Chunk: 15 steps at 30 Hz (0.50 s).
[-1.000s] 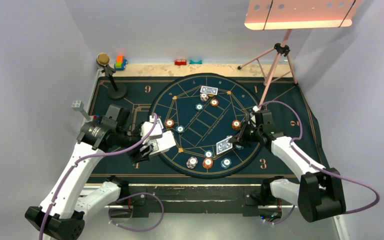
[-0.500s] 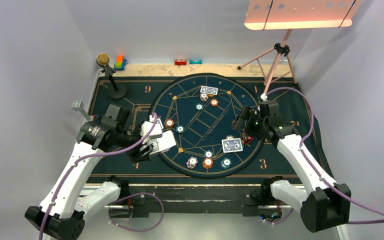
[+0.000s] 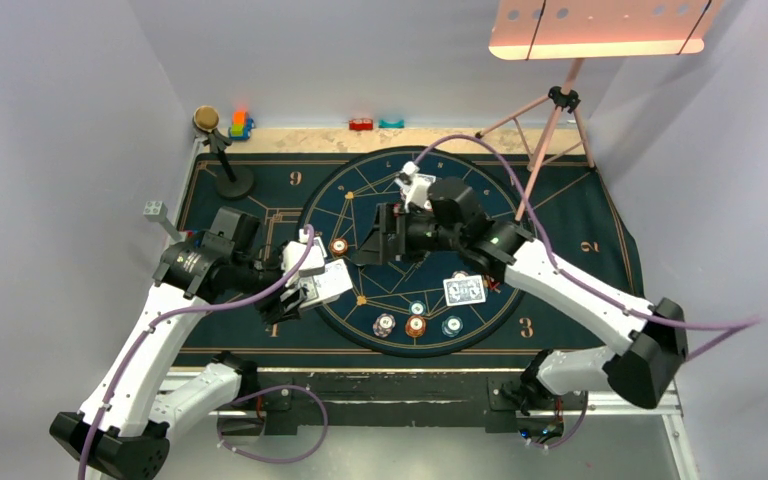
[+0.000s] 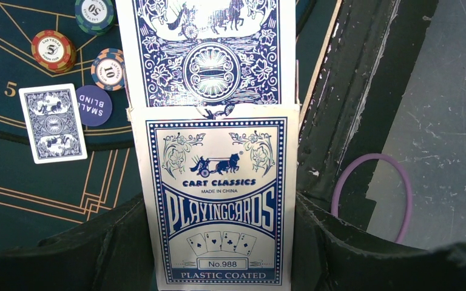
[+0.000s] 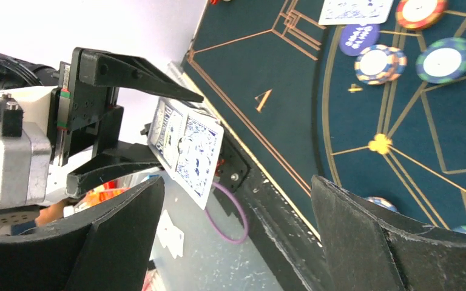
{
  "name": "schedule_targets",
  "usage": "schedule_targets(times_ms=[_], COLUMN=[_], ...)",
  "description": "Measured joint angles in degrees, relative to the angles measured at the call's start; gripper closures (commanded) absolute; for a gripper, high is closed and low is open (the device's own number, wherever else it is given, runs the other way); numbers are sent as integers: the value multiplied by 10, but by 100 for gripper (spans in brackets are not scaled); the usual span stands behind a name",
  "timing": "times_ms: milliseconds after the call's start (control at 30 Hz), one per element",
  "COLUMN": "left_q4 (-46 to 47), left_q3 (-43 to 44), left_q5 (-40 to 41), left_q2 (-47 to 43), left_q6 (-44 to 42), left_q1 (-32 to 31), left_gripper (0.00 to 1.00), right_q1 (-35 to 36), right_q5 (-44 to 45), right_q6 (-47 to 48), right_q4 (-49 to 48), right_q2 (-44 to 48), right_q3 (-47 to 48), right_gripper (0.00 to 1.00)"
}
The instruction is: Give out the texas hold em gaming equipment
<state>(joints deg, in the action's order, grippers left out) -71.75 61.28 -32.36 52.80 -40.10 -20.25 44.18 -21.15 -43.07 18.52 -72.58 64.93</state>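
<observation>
A wide dark-blue cloth (image 3: 580, 215) with gold lines covers the table, and a round mat (image 3: 390, 282) lies on the middle of it. The right arm (image 3: 560, 290) reaches from the right across the mat, and the right gripper (image 3: 368, 240) hovers over the mat's left half with its jaws spread wide and nothing between them, pointing at the left gripper (image 3: 305, 292). The left arm (image 3: 150, 330) stretches in from the near left and stops at the left edge of the round mat. Its jaws are clamped on the long sides of a white-and-blue card box (image 4: 218, 200), held above the cloth. A blue-backed card (image 4: 212, 54) sticks out of the box's open end toward the mat. A single card (image 3: 465, 290) lies face down on the right near part of the mat, and a purple blind disc (image 4: 94, 105) lies at the mat's left side. A row of three chip stacks (image 3: 415, 325) sits on the near rim of the mat, close to that card. One orange chip (image 3: 338, 245) lies on the mat's left side, just left of the right gripper
</observation>
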Motion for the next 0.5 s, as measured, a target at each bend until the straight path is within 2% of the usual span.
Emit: schedule_targets(times_ms=[500], left_q4=[3], left_q3=[0], left_q5=[0], left_q2=[0], left_q6=[0], left_q1=[0], left_gripper=[100], right_q1=[80], right_q5=[-69], right_q6=[-53], right_q4=[-130], right_q2=[-143], right_q3=[17], right_gripper=[3])
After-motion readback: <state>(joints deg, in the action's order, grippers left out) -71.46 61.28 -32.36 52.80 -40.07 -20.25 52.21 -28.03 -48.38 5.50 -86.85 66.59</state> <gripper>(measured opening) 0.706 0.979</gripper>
